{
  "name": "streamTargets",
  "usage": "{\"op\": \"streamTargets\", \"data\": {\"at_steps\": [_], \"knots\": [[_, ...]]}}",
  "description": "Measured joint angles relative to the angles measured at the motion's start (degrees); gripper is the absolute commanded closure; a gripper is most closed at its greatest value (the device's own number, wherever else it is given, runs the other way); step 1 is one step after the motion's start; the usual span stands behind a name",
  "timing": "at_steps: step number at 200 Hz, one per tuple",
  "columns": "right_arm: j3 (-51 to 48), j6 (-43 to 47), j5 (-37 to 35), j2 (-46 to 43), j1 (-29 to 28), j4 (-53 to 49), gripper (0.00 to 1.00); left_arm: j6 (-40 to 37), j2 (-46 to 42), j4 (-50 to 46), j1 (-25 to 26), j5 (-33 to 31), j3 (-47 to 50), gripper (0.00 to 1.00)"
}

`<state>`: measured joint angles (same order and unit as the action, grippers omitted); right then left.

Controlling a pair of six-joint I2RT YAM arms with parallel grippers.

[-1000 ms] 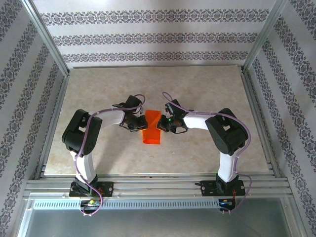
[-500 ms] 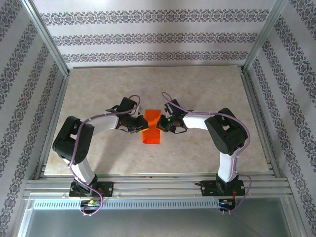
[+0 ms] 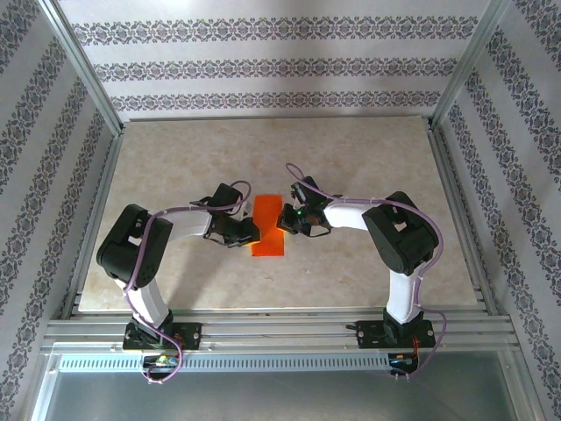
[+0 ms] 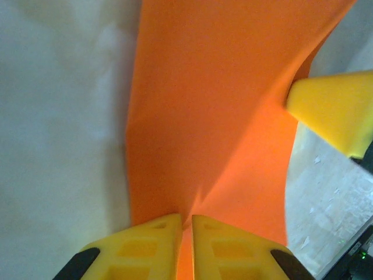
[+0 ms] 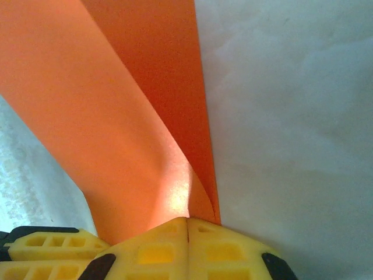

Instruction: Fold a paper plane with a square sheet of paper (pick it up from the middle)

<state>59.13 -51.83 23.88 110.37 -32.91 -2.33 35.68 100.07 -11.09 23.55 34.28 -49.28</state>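
I see the paper (image 3: 267,233) mid-table, its long axis running near to far, bowed between my two arms. My left gripper (image 3: 246,231) is slightly open at its left edge. My right gripper (image 3: 285,219) is clamped on the right edge, slightly farther back. Of my arms, the left is slightly nearer; I judge the crease must run between them.

Soft, even light is filling the top view, and only faint shadows are lying on the table (image 3: 351,158). In the right wrist view a pale glare is shining on the square sheet of paper (image 5: 178,195); the left gripper (image 4: 186,227) is looking blurred.
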Motion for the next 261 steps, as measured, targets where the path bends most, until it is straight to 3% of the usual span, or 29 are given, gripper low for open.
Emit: {"op": "streamTargets", "data": {"at_steps": [69, 132, 179, 221, 261], "knots": [[0.0, 0.22, 0.0, 0.04, 0.0, 0.15, 1.0, 0.92, -9.18, -1.84, -1.53, 0.57, 5.33, 0.84], [0.0, 0.24, 0.02, 0.07, 0.02, 0.15, 1.0, 7.54, -1.86, 6.49, 1.53, 2.54, 3.21, 0.86], [0.13, 0.72, 0.02, 0.2, 0.02, -0.02, 1.0, 8.11, -3.69, 6.91, 1.53, 1.9, 6.8, 0.86], [0.55, 1.05, 0.04, 0.33, 0.02, -0.61, 1.0, 6.8, -12.96, -0.04, 1.57, -0.7, 13.4, 0.85], [1.14, 3.74, 0.04, 0.46, 0.07, -1.73, 1.0, 3.54, -16.98, -7.02, 1.57, -3.98, 8.9, 0.85]]}}
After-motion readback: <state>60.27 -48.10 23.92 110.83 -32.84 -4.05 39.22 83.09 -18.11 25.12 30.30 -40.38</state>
